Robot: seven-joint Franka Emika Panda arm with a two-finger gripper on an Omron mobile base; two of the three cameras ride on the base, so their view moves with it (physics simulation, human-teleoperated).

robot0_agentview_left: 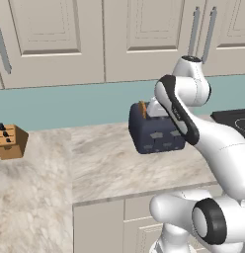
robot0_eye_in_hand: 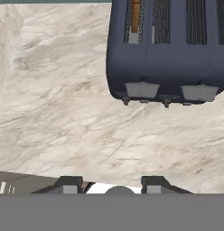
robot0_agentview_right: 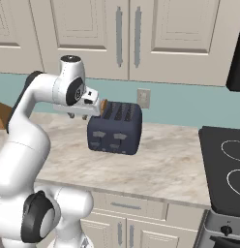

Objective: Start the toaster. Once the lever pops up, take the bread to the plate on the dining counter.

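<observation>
Fingers of the two-finger gripper (robot0_eye_in_hand: 113,184) stand apart and empty at the frame's bottom, above the boxy navy-blue toaster (robot0_eye_in_hand: 168,49) at upper right — golden-brown bread slice (robot0_eye_in_hand: 136,16) in its leftmost slot — so starting looks pending: reach its lever next.
</observation>
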